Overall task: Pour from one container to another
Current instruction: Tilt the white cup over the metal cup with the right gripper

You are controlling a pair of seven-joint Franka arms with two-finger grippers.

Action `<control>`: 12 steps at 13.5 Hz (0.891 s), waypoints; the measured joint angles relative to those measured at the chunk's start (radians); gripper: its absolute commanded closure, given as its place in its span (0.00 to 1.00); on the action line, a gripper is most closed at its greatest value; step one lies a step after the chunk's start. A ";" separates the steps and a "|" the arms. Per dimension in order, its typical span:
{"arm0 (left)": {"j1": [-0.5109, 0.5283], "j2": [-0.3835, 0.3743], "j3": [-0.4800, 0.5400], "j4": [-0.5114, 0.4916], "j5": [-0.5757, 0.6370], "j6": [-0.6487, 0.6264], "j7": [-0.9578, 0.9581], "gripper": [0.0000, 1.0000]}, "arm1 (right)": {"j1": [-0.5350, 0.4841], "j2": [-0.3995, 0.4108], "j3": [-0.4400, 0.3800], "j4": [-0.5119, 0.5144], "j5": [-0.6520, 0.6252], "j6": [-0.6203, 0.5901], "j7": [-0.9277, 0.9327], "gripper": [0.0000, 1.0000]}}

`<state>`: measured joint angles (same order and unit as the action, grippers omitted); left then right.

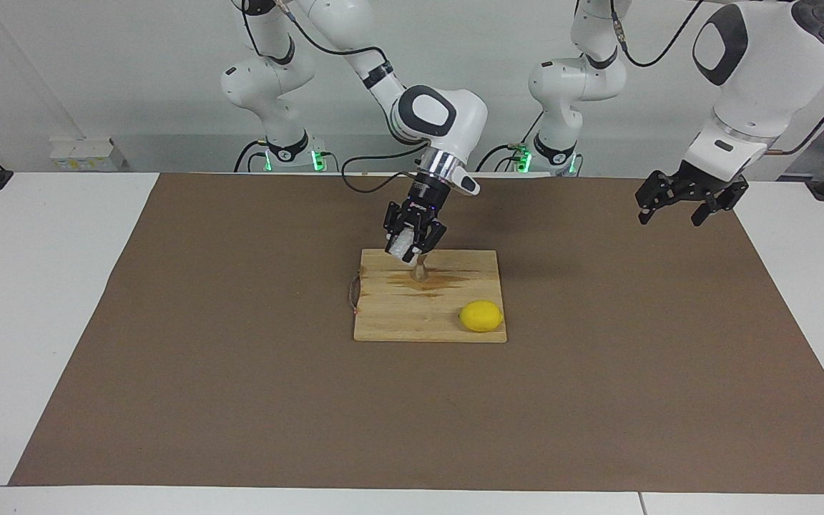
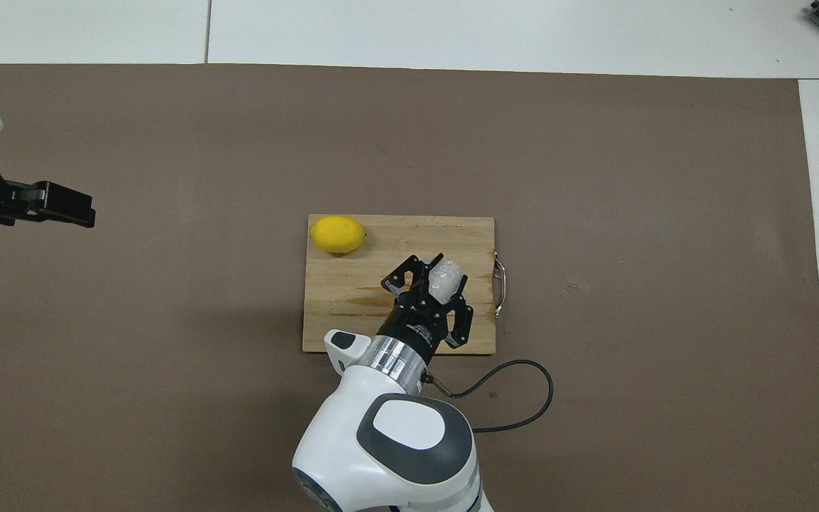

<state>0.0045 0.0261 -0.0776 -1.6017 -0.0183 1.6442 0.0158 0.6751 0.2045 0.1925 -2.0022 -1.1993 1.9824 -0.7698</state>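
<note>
My right gripper is shut on the knobbly clear glass cup and holds it tilted just above the small metal jigger. The jigger stands upright on the wooden cutting board, near the board's edge closest to the robots. In the overhead view the right gripper and the glass cup cover the jigger. My left gripper hangs open and empty above the brown mat toward the left arm's end of the table; it also shows in the overhead view. The left arm waits.
A yellow lemon lies on the board's corner farther from the robots, toward the left arm's end; it also shows in the overhead view. The board has a metal handle at the right arm's end. A brown mat covers the table.
</note>
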 measured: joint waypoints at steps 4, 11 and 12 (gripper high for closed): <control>0.000 0.000 0.000 0.000 0.000 0.001 0.000 0.00 | 0.002 -0.003 0.000 -0.007 -0.020 0.000 0.000 1.00; 0.000 0.000 0.000 0.000 -0.001 0.006 0.000 0.00 | 0.001 -0.017 0.000 -0.012 -0.020 0.023 0.000 1.00; 0.000 0.000 0.000 0.000 -0.001 0.006 0.000 0.00 | -0.001 -0.020 0.000 -0.012 -0.020 0.023 0.001 1.00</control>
<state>0.0045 0.0261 -0.0774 -1.6017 -0.0188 1.6504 0.0156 0.6741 0.1849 0.1926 -2.0146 -1.2190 2.0053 -0.7689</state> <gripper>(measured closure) 0.000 0.511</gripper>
